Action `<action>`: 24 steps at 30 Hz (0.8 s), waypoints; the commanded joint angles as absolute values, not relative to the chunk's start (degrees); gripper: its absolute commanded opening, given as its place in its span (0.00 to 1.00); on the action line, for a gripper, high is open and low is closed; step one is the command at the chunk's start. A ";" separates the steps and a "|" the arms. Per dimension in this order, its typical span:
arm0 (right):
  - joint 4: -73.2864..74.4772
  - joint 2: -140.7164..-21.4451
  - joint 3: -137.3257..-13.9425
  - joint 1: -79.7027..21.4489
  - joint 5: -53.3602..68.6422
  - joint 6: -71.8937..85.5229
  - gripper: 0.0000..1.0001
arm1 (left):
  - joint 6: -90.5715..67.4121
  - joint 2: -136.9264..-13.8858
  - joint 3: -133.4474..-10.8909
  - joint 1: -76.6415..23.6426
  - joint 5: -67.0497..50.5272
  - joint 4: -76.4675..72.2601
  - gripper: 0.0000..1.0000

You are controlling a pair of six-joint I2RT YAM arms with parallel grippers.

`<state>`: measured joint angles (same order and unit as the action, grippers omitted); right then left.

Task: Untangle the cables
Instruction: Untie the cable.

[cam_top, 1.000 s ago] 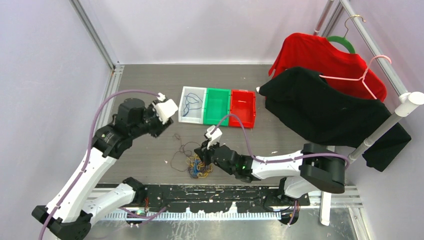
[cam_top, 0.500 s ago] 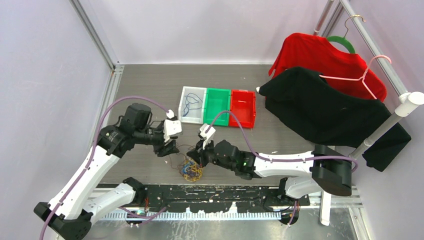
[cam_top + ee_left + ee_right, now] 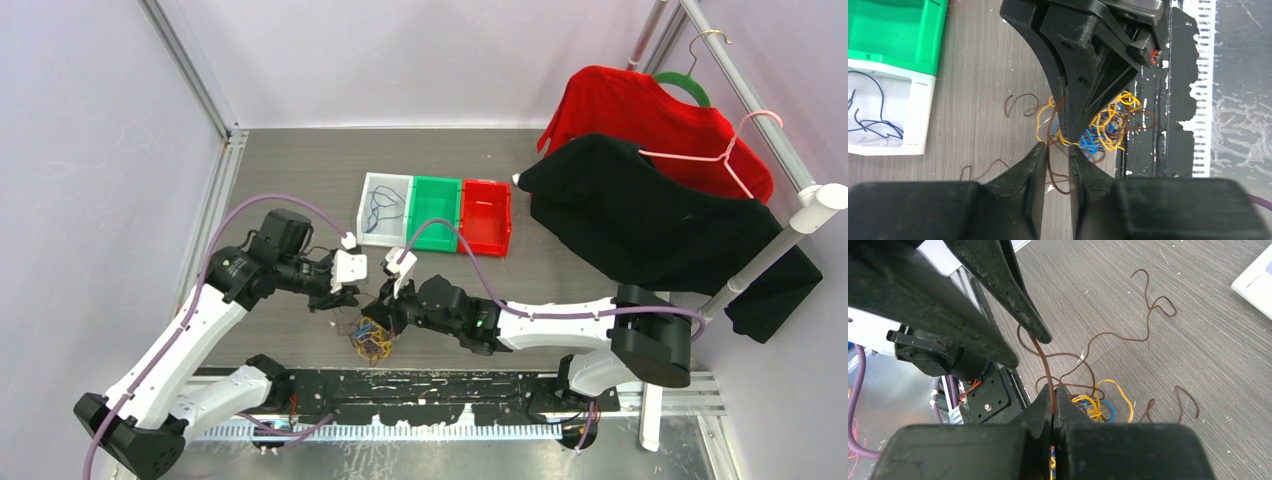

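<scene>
The cables [image 3: 370, 340] form a tangle of yellow, blue and brown strands near the table's front edge. My right gripper [image 3: 378, 312] is shut on a brown cable [image 3: 1045, 370] that rises out of the tangle [image 3: 1095, 402]; its fingertips [image 3: 1053, 388] pinch it. My left gripper [image 3: 345, 298] faces it tip to tip. In the left wrist view its jaws [image 3: 1055, 146] stand a little apart, with a brown strand [image 3: 1049, 150] running loose through the gap. Loose brown loops [image 3: 1148, 315] lie on the table beside the tangle [image 3: 1103, 127].
Three bins stand behind: white [image 3: 366, 222] holding a blue cable [image 3: 381, 205], green [image 3: 433, 212] and red [image 3: 485, 215]. A black shirt [image 3: 640, 215] and a red shirt [image 3: 650, 115] hang on a rack [image 3: 790, 235] at right. The black base rail [image 3: 450, 385] runs just below the tangle.
My left gripper came down from the white bin to the tangle and its jaws narrowed. The right gripper shifted left, dragging the tangle with it.
</scene>
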<state>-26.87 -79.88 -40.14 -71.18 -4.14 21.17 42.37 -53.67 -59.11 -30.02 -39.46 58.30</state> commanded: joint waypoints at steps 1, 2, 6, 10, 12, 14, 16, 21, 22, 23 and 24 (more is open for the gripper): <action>-30.52 -79.63 -43.33 -71.07 -3.55 21.62 0.01 | 41.69 -54.75 -59.70 -30.56 -39.52 55.28 0.14; -30.81 -79.63 -43.23 -71.04 -4.22 21.74 0.03 | 40.73 -54.95 -59.85 -30.58 -38.91 54.84 0.06; -34.81 -79.13 -40.56 -70.68 -9.13 24.57 0.25 | 35.20 -54.20 -61.32 -30.59 -36.58 52.41 0.00; -40.38 -79.80 -36.56 -70.32 -13.76 26.49 0.41 | 30.54 -53.94 -64.12 -30.59 -38.49 54.18 0.00; -41.46 -80.49 -35.95 -70.17 -14.71 26.78 0.41 | 29.02 -54.42 -65.46 -30.59 -40.48 56.33 0.00; -41.92 -80.99 -35.78 -70.23 -14.93 27.09 0.42 | 28.56 -54.77 -65.55 -30.59 -41.36 57.65 0.00; -41.90 -81.35 -35.41 -70.22 -14.58 27.24 0.46 | 27.92 -54.40 -64.95 -30.59 -39.71 56.83 0.00; -43.64 -83.35 -36.17 -70.22 -15.90 26.51 0.48 | 27.02 -54.29 -67.24 -30.59 -40.03 56.66 0.00; -44.49 -83.66 -36.51 -70.21 -16.25 26.15 0.46 | 26.89 -54.70 -68.15 -30.59 -40.40 57.23 0.00; -44.63 -83.95 -36.91 -70.22 -16.28 25.86 0.44 | 26.76 -55.10 -68.91 -30.66 -40.43 57.81 0.00; -44.35 -84.16 -37.35 -70.22 -16.37 25.68 0.41 | 26.88 -55.44 -69.64 -30.59 -40.45 58.44 0.00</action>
<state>-39.22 -83.57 -35.03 -70.28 -14.13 26.48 28.42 -55.24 -64.69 -30.37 -38.20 57.65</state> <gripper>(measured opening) 0.448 0.010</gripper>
